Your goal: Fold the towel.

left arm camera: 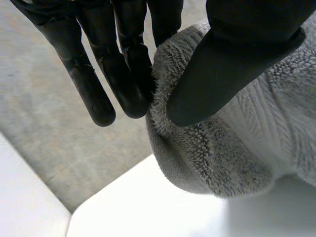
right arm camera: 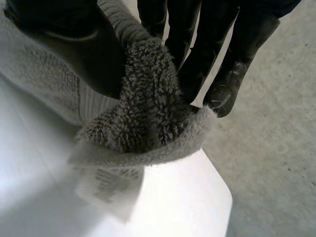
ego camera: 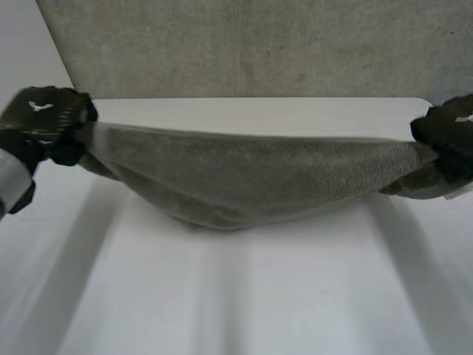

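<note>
Left hand (ego camera: 44,122), right hand (ego camera: 447,140), pinching towel (ego camera: 244,185) ends

A smooth white table (ego camera: 244,296) with rounded corners lies under and between the left hand (ego camera: 44,122) and the right hand (ego camera: 447,140). Past both hands, beyond the table's far edge, spreads a flat, grey, speckled floor (ego camera: 259,44). Below each hand's fingertips a rounded table corner meets that floor.

Only blurred, unreadable print on the white tag (right arm camera: 111,190) of the towel (right arm camera: 150,113)
</note>
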